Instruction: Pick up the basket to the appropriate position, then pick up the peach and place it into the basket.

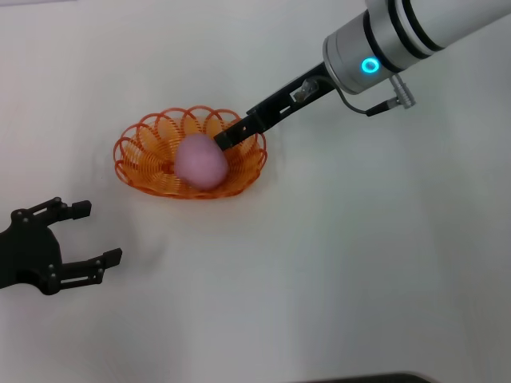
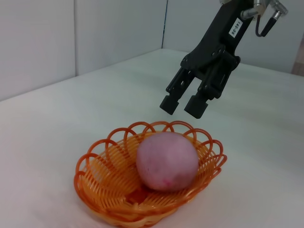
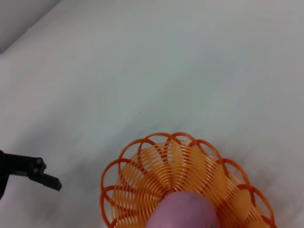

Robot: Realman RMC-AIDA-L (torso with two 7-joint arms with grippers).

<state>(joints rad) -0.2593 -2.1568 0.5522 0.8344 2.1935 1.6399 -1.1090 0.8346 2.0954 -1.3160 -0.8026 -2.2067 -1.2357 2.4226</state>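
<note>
Baskets: one, an orange wire basket (image 1: 136, 159) with a scalloped rim, just below the right end effector (image 2: 184, 105).
Peaches: one, a pink peach (image 1: 200, 161) lying inside the basket, under the right end effector's tips.
End effectors: two, the right one over the basket, the left end effector (image 1: 88, 234) well apart from it, fingers spread.
Surfaces: one, a white surface (image 1: 359, 263) carrying the basket.
</note>
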